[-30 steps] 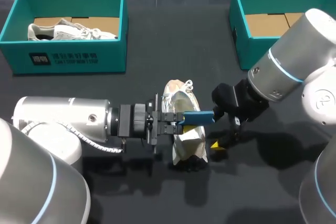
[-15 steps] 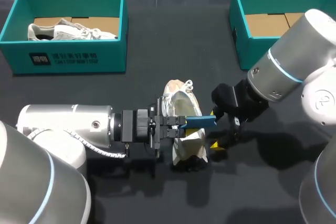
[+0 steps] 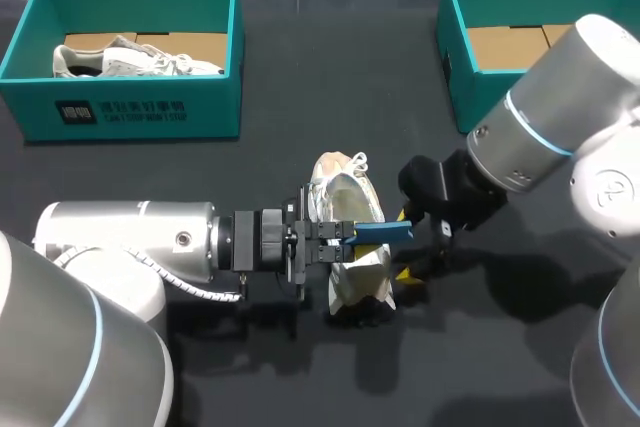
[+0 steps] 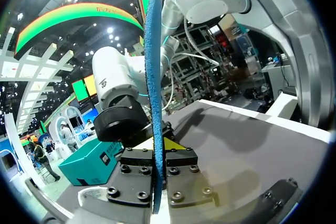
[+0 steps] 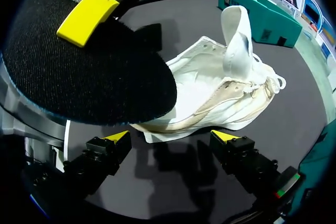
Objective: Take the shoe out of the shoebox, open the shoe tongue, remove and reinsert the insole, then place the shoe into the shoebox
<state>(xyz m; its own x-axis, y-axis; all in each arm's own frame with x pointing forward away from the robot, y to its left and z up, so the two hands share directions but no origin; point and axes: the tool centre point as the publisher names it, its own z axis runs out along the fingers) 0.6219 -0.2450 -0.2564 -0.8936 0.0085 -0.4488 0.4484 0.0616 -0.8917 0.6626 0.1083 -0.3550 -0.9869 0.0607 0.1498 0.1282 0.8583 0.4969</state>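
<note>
My left gripper (image 3: 333, 238) was clamped on the blue insole (image 3: 380, 230), which jutted straight ahead of it, crosswise over the white shoe (image 3: 343, 190) lying just beneath, while my right gripper (image 5: 172, 136), fingers apart and empty, hung just beyond the insole's free end.

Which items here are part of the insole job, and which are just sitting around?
In the job: shoe on the table; blue insole, clamped in the left pincer; open right pincer beside it; empty shoebox, probably its home.
Lying about: other shoebox; second shoe inside it.
</note>
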